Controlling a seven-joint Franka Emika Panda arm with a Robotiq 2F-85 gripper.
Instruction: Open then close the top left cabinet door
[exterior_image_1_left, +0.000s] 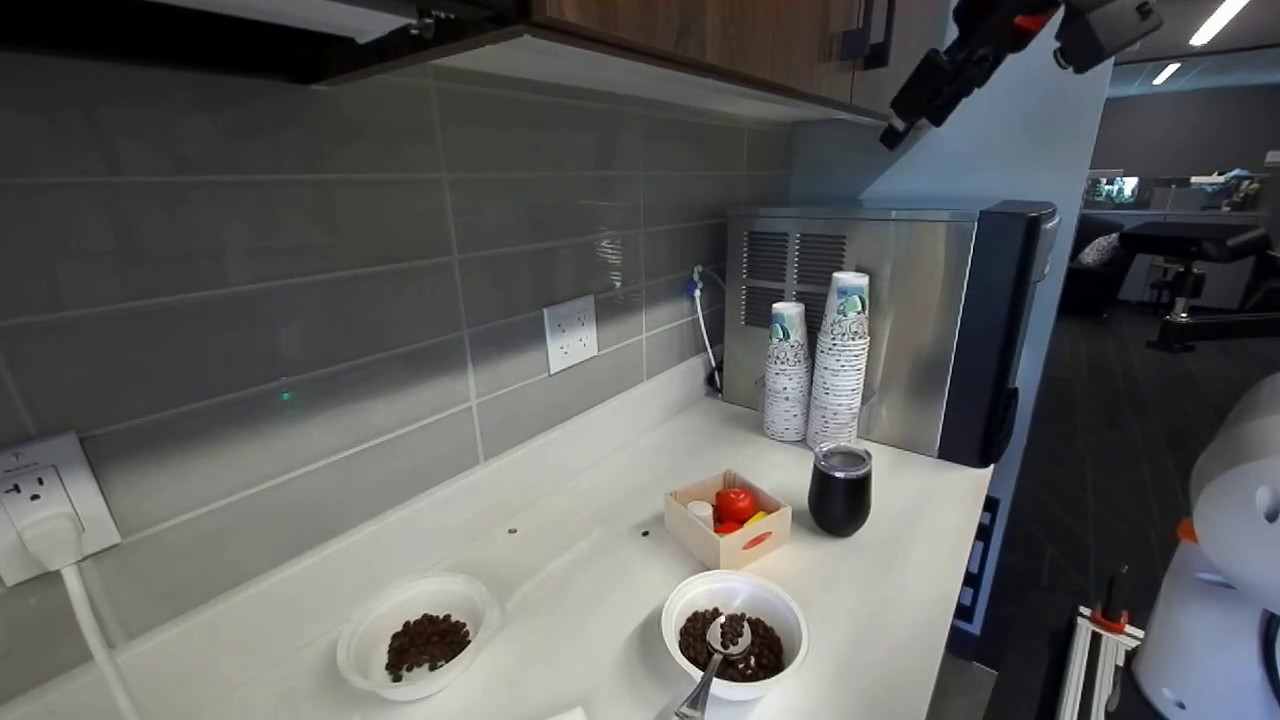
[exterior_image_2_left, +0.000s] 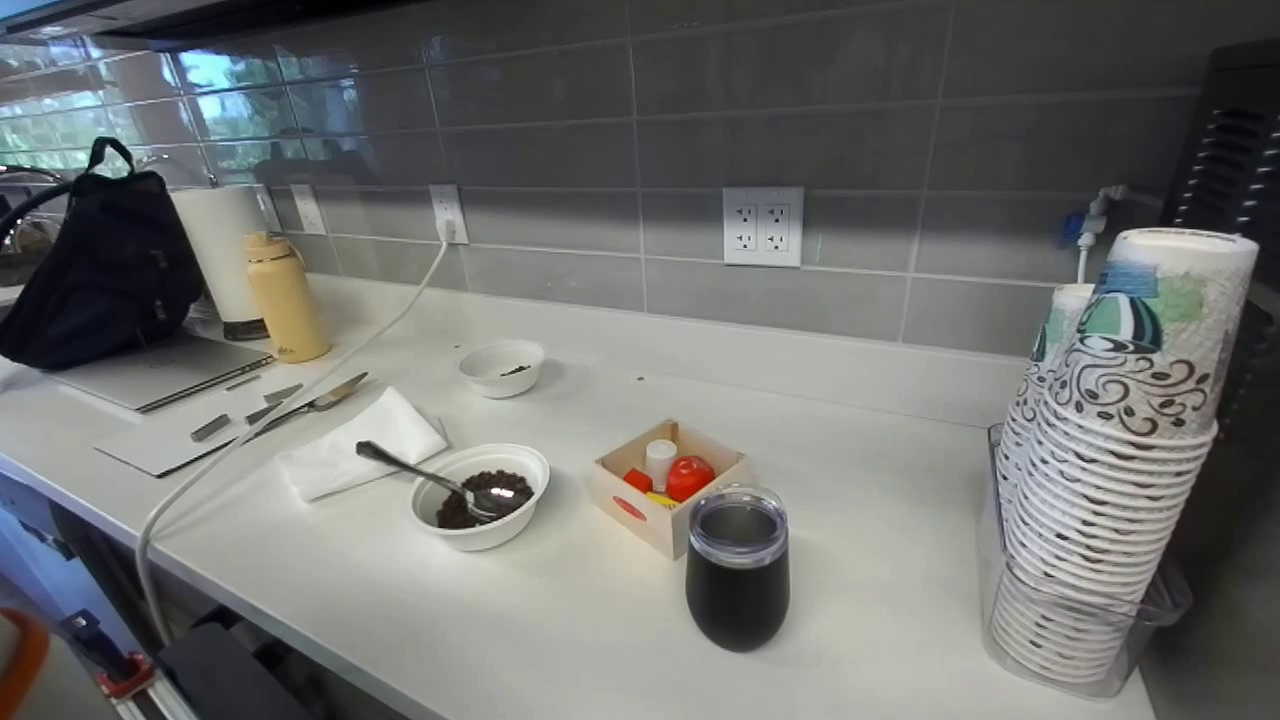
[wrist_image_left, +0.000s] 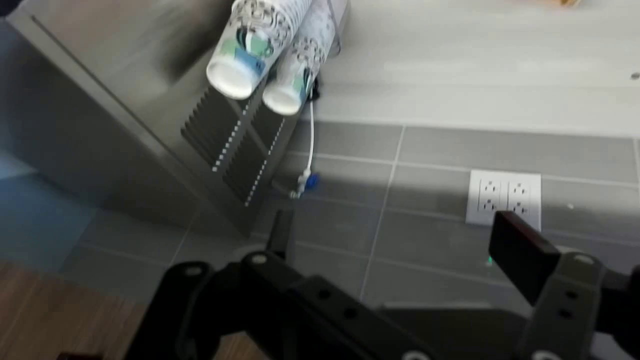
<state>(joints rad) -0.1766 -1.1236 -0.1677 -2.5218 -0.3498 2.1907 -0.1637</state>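
Observation:
The top left cabinet door (exterior_image_1_left: 700, 35) is a brown wood-grain panel at the top of an exterior view. It looks shut, and its upper part is cut off. Its black bar handle (exterior_image_1_left: 857, 42) is near its lower corner, beside another black handle. My gripper (exterior_image_1_left: 905, 115) hangs to the right of the handles, pointing down and apart from them. In the wrist view my gripper (wrist_image_left: 400, 245) is open, with its fingers wide apart and nothing between them. Brown wood (wrist_image_left: 60, 310) shows at lower left there; I cannot tell which door it is.
A steel appliance (exterior_image_1_left: 900, 330) stands below the gripper. Stacked paper cups (exterior_image_1_left: 840, 380) and a black tumbler (exterior_image_1_left: 840, 495) stand before it. A small wooden box (exterior_image_1_left: 725, 545) and bowls (exterior_image_1_left: 735, 680) are on the white counter. A backpack (exterior_image_2_left: 110, 270) and bottle (exterior_image_2_left: 285, 305) are farther along.

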